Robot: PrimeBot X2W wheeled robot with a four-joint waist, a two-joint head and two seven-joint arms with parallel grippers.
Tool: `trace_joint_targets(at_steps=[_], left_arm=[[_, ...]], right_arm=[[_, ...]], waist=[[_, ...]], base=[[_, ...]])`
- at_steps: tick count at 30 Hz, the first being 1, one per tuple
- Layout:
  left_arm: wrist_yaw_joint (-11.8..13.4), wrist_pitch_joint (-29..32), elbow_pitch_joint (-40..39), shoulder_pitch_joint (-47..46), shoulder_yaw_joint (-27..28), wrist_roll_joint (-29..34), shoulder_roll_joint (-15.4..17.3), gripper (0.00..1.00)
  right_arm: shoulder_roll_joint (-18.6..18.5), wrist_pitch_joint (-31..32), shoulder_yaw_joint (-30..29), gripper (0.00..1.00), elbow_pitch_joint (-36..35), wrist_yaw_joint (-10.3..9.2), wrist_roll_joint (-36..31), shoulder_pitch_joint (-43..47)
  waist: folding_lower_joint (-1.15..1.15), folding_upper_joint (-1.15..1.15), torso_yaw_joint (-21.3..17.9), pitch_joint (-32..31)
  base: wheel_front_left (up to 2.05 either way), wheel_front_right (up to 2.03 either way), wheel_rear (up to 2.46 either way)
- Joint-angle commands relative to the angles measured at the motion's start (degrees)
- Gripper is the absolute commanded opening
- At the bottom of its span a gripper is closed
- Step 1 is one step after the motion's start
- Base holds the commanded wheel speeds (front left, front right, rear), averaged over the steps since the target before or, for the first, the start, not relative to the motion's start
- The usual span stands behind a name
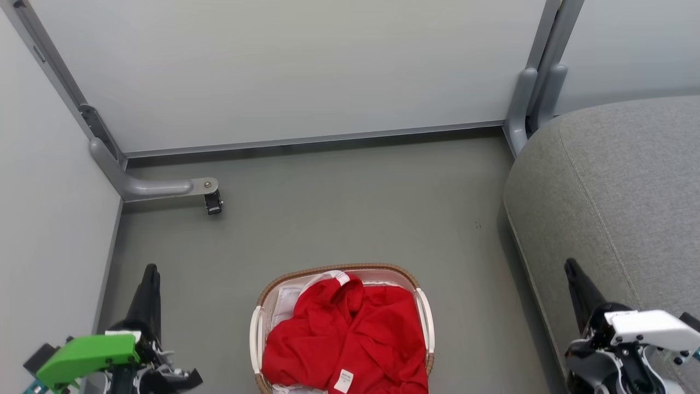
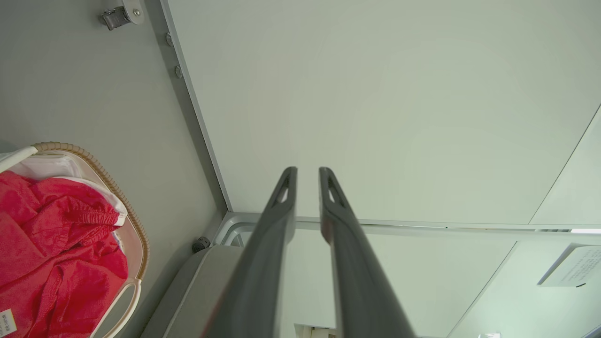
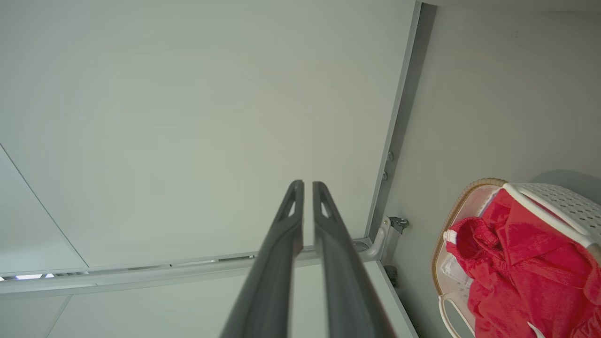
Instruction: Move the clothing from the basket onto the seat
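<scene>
The left gripper has a bright green housing over black hardware. The right gripper has a white housing dotted with small dark screws (a sliver of teal shows at each outer edge). Each has two long, dark grey fingers, tapered, with a narrow slot near each tip.
</scene>
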Motion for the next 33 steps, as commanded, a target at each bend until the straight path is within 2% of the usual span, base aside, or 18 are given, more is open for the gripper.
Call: trace_joint_targets(at_steps=[1,9,18,26,33], left_arm=[[0.0,-0.1,0.1,0.1,-0.1,0.0,0.0,1.00],[0.0,-2.0,0.0,1.2,-2.6,1.2,-0.1,1.00],[0.5,-4.5,-1.3,1.7,-4.3,6.0,0.0,1.00],[1.7,-6.4,-3.7,1.8,-5.5,14.4,0.0,1.00],[2.5,-8.0,-5.8,1.8,-7.2,24.8,0.1,1.00]], right_arm=[[0.0,-0.1,0.1,1.00,0.1,-0.01,0.0,0.1],[0.2,-2.1,1.3,1.00,0.1,-0.01,-0.6,1.5],[0.0,-4.5,1.6,1.00,0.1,-0.01,-3.9,2.0],[-0.1,-6.4,0.6,1.00,-1.3,0.00,-10.6,2.2],[-0.1,-8.0,0.5,1.00,-3.5,0.00,-18.8,2.3]], waist=[[0.00,0.00,0.0,0.0],[0.00,0.00,0.0,0.0],[0.00,0.00,0.0,0.1],[0.00,0.00,0.1,0.2],[0.00,0.00,0.0,0.3]], base=[[0.00,0.00,0.00],[0.00,0.00,0.00],[0.00,0.00,0.00],[0.00,0.00,0.00],[0.00,0.00,0.00]])
